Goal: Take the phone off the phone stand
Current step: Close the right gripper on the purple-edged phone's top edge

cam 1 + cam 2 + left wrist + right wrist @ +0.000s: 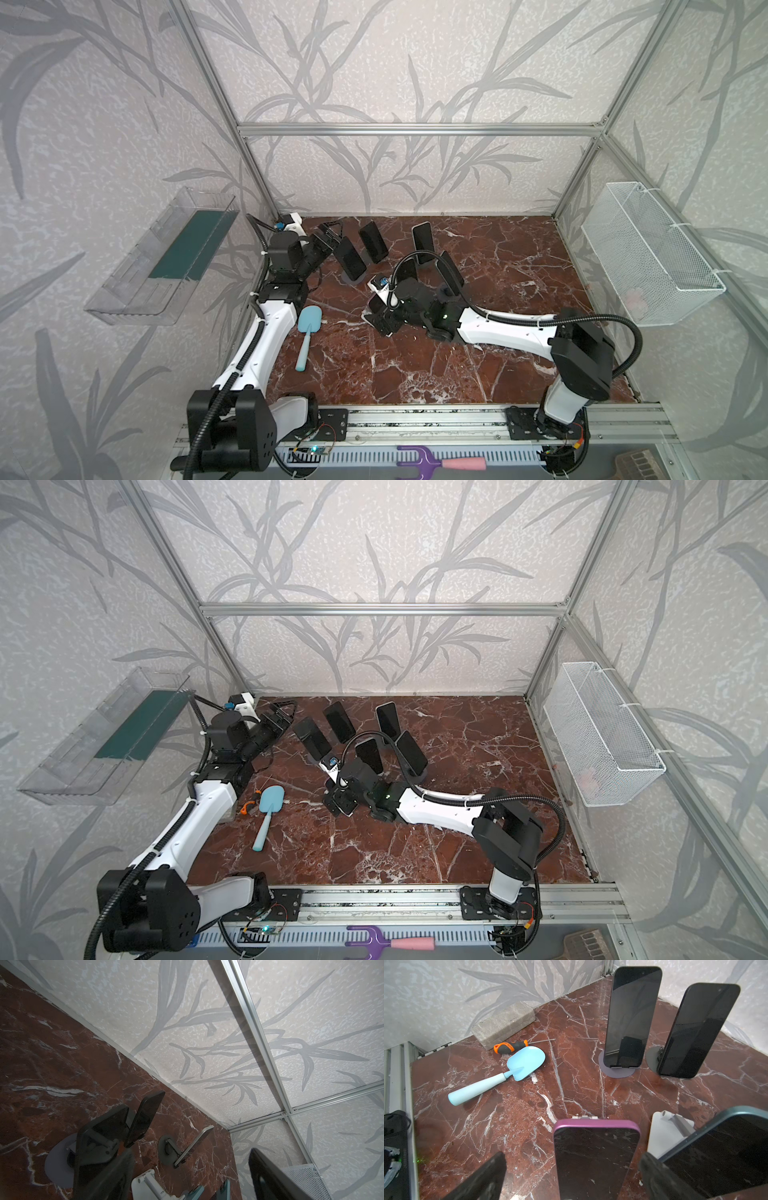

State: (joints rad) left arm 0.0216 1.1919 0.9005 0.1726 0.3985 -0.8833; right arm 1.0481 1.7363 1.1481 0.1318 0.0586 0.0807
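On the red marble table (498,353) stand several dark phones on stands; at the right wall hangs a white wire basket (648,257); the right gripper (572,1156) reaches to the middle of the table, its fingers (483,1178) spread wide on both sides of a purple phone (596,1157) and not touching it; whether a stand carries this phone I cannot tell; the left gripper (326,236) is at the back left corner, jaws apart and holding nothing, just beside a black phone (351,257) that leans on a round grey stand (348,279); a grey brick (504,1024) lies against the left wall; near it lies a light blue shovel (307,332); between them is a small orange screwdriver (510,1046).
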